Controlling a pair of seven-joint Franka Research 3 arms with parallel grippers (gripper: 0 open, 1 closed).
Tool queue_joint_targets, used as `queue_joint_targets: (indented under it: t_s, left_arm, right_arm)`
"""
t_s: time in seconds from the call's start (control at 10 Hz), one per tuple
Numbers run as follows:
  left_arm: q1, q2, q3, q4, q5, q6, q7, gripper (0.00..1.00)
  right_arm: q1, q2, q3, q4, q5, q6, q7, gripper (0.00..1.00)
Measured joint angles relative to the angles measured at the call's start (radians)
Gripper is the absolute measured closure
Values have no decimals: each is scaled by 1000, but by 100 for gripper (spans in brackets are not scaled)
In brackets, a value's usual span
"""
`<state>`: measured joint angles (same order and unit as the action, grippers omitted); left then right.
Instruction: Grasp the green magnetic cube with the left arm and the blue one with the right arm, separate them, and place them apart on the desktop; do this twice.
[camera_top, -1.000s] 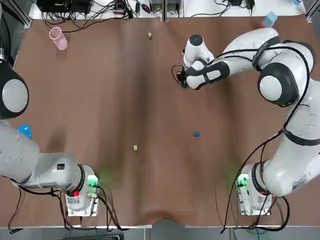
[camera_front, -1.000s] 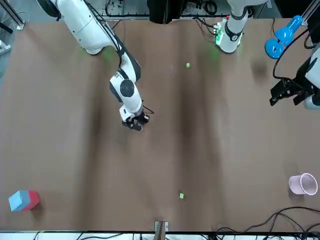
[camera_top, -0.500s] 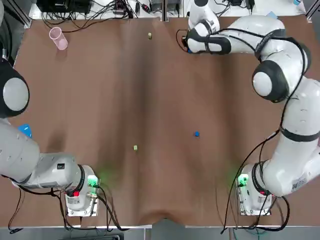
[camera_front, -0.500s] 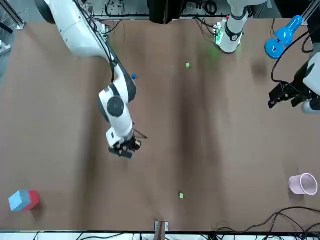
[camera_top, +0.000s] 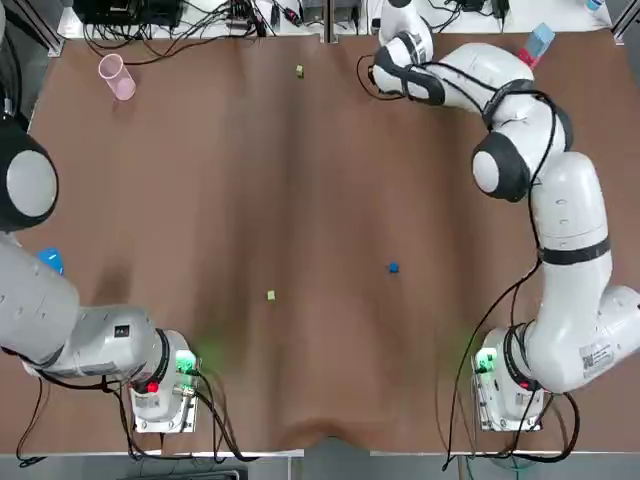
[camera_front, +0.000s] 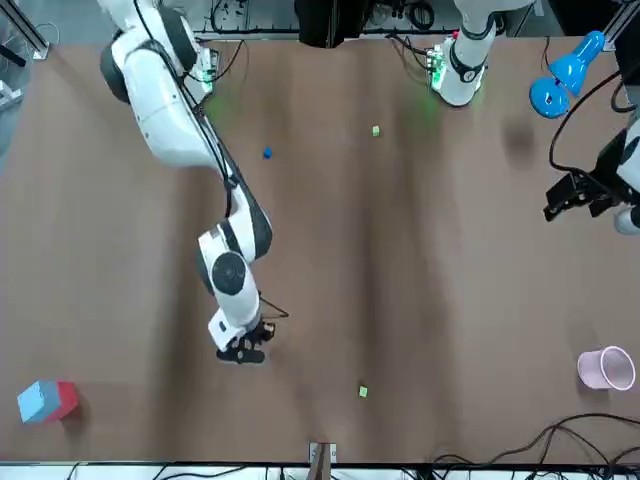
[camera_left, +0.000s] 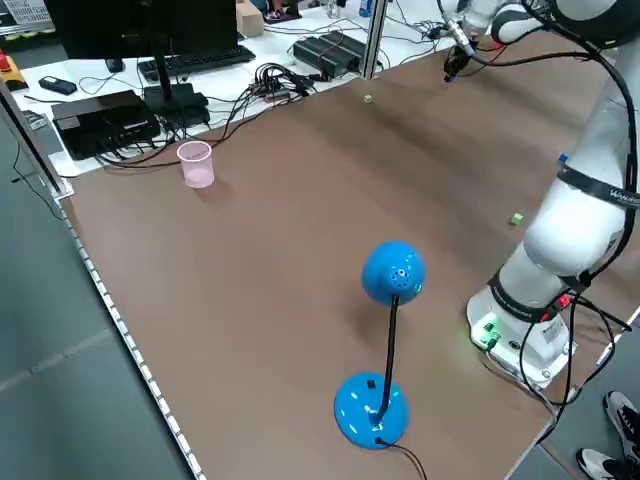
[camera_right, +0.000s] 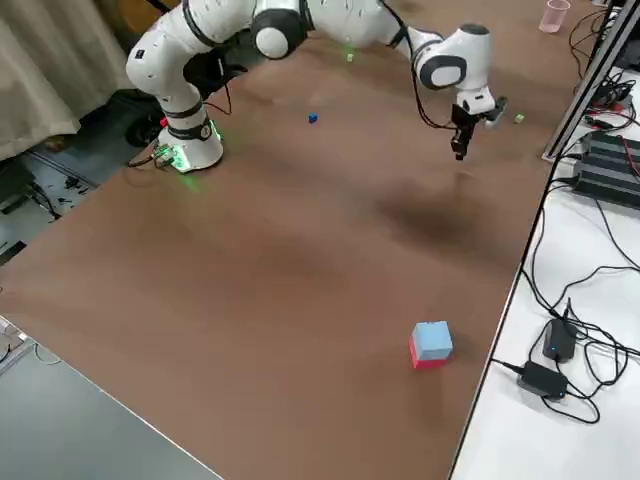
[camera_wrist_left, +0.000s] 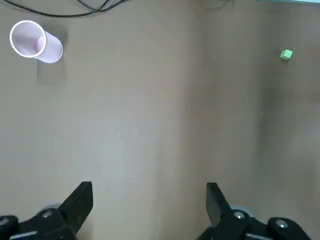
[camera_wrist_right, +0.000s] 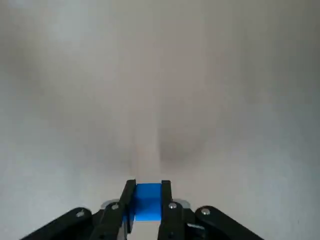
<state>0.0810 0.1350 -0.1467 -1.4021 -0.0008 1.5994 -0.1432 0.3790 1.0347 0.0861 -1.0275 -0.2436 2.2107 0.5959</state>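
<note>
My right gripper is shut on a small blue cube. It hangs over the far side of the table, to the right of a green cube near the far edge. In the front view the same gripper is well above the desktop. Another blue cube and another green cube lie apart in the near half of the table. My left gripper is open and empty, raised over the robot's left side; its wrist view shows the far green cube.
A pink cup stands at the far left corner. A blue and red block lies at the far right edge. A blue desk lamp stands at the left edge. Cables and equipment lie beyond the far edge.
My right arm has swung from mid-table out to the far edge, carrying the blue cube in its shut gripper. The left gripper has barely shifted. The cubes on the table have not moved.
</note>
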Motion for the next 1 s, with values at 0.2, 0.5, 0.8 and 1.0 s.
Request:
queue_joint_targets:
  t_s: [0.2,0.5,0.8,1.0]
  left_arm:
    - [3,0,-1,0,0,-14,1,0]
    - [3,1,-2,0,0,-16,4,0]
    - [2,2,-2,0,0,-16,3,0]
    - [1,2,-2,0,0,-16,2,0]
  right_arm:
    - [-19,40,-3,62,1,-2,-79,76]
    - [-28,86,-3,119,1,-5,-127,63]
    - [-29,39,-2,180,2,-118,-129,19]
    - [-28,-86,2,198,3,-337,-131,5]
